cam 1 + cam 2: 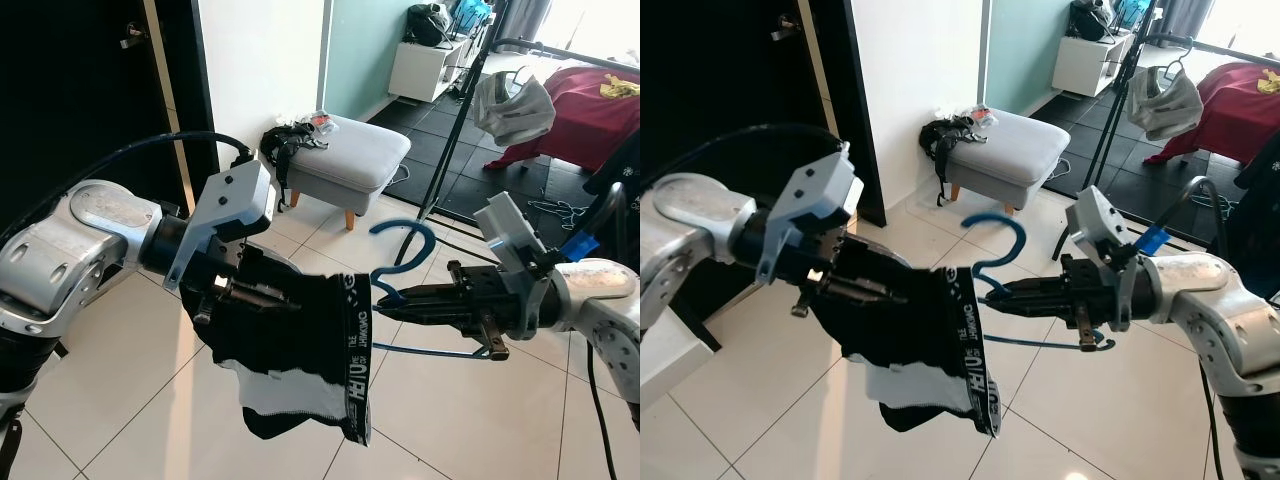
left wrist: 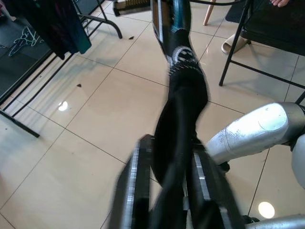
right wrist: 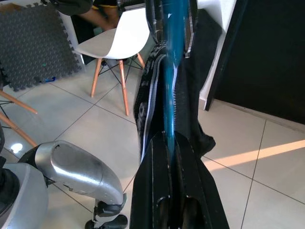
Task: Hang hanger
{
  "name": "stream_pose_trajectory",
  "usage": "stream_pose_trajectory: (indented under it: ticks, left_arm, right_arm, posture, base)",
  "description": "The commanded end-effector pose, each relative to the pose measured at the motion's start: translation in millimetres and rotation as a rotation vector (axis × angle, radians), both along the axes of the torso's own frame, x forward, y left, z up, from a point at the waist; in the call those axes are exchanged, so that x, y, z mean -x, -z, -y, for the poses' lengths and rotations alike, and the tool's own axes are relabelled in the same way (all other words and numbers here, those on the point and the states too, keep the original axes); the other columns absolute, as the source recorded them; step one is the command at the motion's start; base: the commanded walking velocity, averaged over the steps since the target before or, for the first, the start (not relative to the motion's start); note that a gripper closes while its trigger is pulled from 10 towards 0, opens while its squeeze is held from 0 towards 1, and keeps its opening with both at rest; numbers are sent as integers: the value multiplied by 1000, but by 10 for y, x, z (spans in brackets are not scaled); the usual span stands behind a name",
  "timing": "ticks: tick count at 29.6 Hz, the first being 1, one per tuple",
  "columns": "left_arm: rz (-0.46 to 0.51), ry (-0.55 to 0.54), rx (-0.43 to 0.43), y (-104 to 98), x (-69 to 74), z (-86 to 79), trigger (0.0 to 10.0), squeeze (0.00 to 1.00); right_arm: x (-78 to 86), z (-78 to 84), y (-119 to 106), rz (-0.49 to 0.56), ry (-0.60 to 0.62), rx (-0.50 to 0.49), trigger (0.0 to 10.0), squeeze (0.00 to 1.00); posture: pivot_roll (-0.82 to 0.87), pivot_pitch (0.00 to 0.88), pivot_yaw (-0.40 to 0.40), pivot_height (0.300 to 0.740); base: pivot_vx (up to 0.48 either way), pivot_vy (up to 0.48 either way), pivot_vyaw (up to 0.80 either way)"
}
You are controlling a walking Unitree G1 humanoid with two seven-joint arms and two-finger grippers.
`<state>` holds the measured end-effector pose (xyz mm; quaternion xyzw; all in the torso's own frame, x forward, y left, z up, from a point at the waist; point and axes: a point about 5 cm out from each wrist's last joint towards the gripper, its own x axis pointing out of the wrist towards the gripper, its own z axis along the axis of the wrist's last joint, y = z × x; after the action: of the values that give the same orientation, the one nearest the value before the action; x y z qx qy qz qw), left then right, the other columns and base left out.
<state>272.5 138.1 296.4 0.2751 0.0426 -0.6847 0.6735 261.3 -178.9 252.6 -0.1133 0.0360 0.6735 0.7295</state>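
In the left eye view, the left gripper point(image 1: 262, 296) is clamped on a black garment point(image 1: 300, 350) with a lettered waistband, held out in front of the robot above the tiled floor point(image 1: 120, 400). The right gripper point(image 1: 392, 300) pinches the blue hanger point(image 1: 405, 262) just below its hook, with the hanger's far end tucked into the waistband. A drying rack point(image 1: 470, 90) with a grey cloth stands well behind, near a grey footstool point(image 1: 355, 160).

The right eye view shows the same hold.

In the left wrist view, the fingers point(image 2: 133, 186) squeeze the bunched cloth between them.

In the right wrist view, the closed fingers point(image 3: 190, 191) grip the hanger's blue shaft.

To do well, the robot likely needs the garment seated fully on the hanger before carrying it to the rack, keeping the hook upright and free. No containers are seen.
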Motion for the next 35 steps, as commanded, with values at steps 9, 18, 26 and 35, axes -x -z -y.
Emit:
stream_pose_trajectory:
  ticks: [9,18,26,35]
  left_arm:
    - [-15,62,-48,69,42,14,0,0]
    - [-5,71,-57,96,47,51,0,0]
    - [77,20,48,27,-69,135,0,0]
    - [201,-106,77,33,-270,-20,0,0]
  right_arm:
    - [14,-54,-58,45,-12,-8,10000,0]
    - [-9,-62,-86,58,6,-28,10000,0]
    - [-77,-59,-93,41,77,-92,10000,1000]
    - [-23,416,-142,57,276,-94,10000,1000]
  posture:
    - [17,12,-22,740]
    - [14,13,-22,740]
    - [13,20,-26,740]
    - [2,32,-30,740]
  base:
    - [0,0,0]
    - [0,0,0]
    - [0,0,0]
    - [0,0,0]
